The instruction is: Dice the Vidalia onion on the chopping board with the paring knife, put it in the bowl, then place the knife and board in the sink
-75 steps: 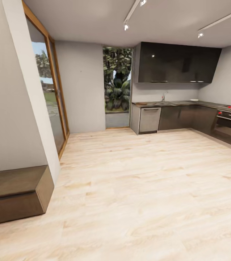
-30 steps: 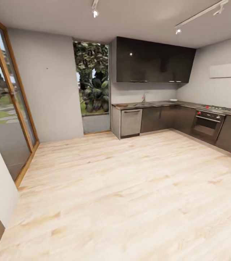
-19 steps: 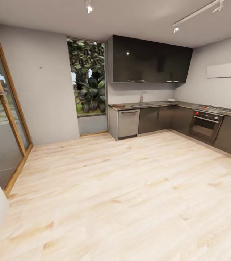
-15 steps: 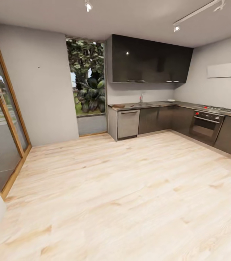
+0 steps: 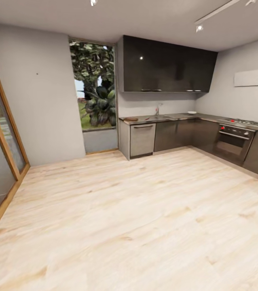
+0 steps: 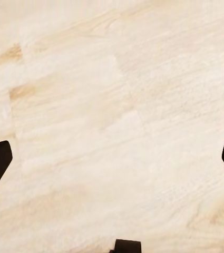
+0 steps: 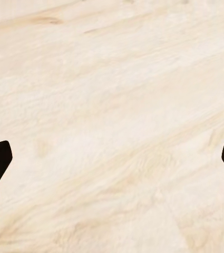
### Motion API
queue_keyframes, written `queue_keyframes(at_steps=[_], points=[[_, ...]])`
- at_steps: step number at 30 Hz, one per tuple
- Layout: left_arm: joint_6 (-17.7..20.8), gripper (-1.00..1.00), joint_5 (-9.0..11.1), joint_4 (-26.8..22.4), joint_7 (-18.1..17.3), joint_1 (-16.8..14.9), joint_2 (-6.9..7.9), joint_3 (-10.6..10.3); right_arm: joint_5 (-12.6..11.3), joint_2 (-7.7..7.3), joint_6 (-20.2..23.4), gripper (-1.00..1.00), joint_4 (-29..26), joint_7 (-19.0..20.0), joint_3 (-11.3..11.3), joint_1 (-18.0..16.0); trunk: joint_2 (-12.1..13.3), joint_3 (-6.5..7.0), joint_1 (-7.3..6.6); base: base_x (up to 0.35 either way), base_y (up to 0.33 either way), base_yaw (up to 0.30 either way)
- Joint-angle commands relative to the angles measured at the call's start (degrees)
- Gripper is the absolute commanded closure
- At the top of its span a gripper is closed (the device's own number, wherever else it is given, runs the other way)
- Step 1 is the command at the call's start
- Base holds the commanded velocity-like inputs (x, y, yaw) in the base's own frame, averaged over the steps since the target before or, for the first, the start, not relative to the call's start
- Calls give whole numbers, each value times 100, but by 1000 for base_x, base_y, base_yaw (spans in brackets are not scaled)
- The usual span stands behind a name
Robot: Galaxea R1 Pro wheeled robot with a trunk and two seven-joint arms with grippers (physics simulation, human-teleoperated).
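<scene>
Open pale plank floor (image 5: 145, 218) before a far dark kitchen counter (image 5: 173, 117).
Head view: brown chopping board (image 5: 131, 119) and white bowl (image 5: 192, 112) on it, faucet (image 5: 159, 108) between. Wrist views: left hand (image 6: 114, 163) and right hand (image 7: 114, 163) spread apart above floor.

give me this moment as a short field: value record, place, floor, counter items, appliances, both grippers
place: kitchen seen from across the room
floor: light wood floor
counter items: chopping board, faucet at the sink, white bowl
appliances: dishwasher, oven
left gripper: left gripper open, empty, over the floor
right gripper: right gripper open, empty, over the floor
onion, knife: too far to tell
</scene>
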Motion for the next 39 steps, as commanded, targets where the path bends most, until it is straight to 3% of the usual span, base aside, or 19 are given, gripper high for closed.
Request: queue_keyframes(at_steps=[1, 39], points=[[-6, -100, -7, -10, 14, 3, 0, 1, 1, 1, -17, -100, 5, -3, 1, -4, -2, -5, 3, 305, -167, 0], [-6, -100, -7, -10, 14, 3, 0, -3, 1, 1, -17, -100, 5, -3, 9, -4, -2, -5, 3, 298, -179, 0]])
